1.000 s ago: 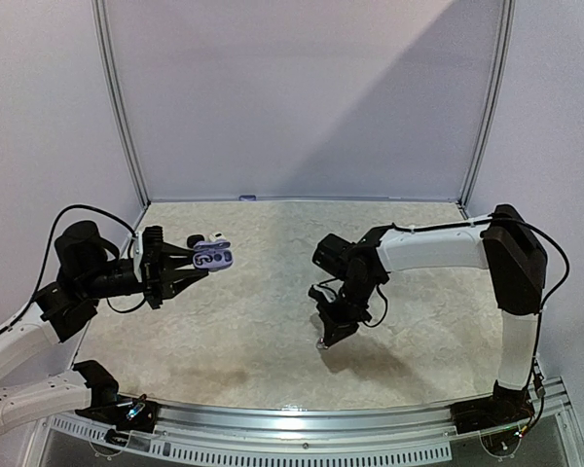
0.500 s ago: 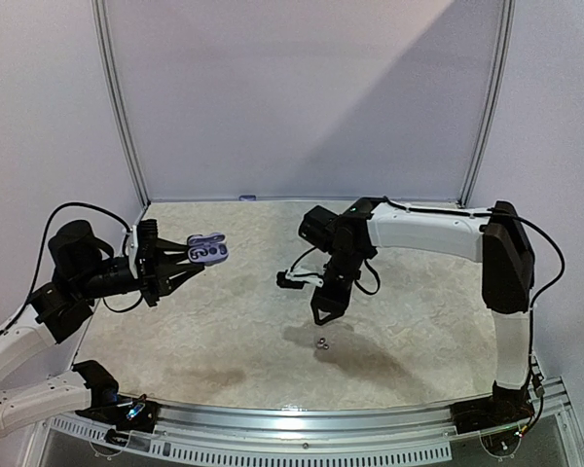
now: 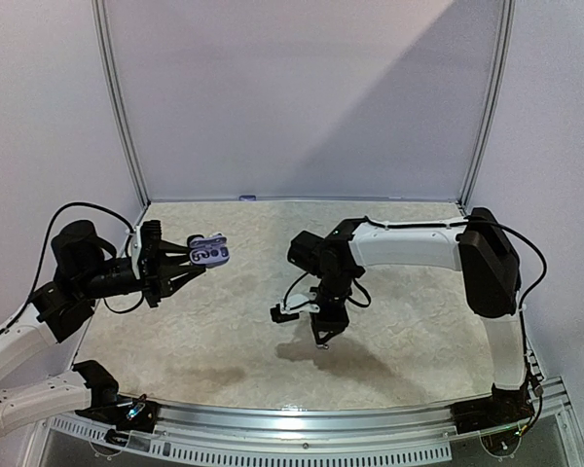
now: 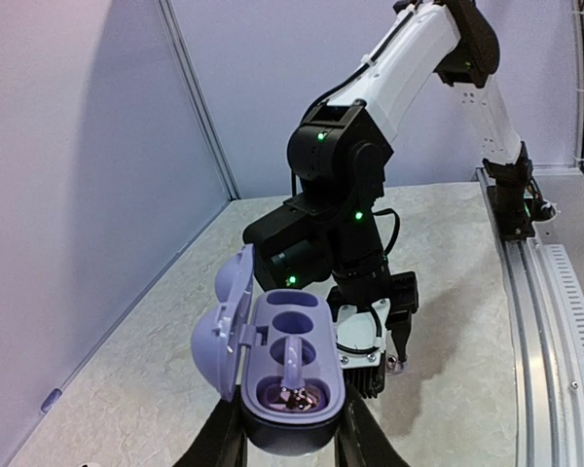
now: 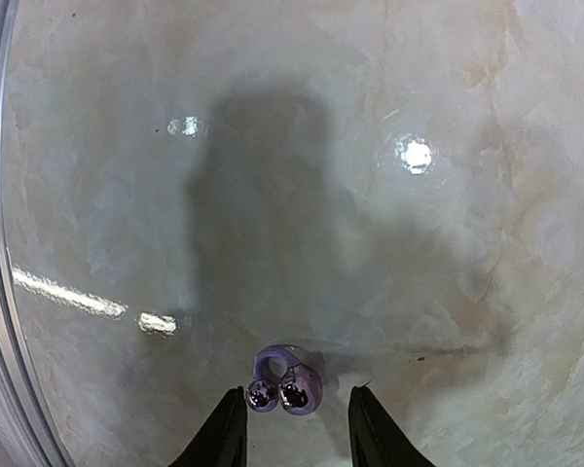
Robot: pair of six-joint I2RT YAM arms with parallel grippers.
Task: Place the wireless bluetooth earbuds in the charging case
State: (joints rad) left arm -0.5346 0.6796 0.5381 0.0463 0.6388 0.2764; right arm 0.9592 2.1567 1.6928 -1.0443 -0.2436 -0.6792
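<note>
**Figure.** The open charging case [image 4: 292, 360] is held aloft, clamped in the left gripper [image 4: 287, 446]. An earbud [image 5: 284, 381] lies on the table [image 5: 419, 243], slightly off-centre below the parted right gripper [image 5: 294, 428]. On closure it may be flicked aside.

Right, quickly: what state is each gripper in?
Left gripper: closed, holding the open charging case.
Right gripper: open over an earbud, holding nothing.
</note>
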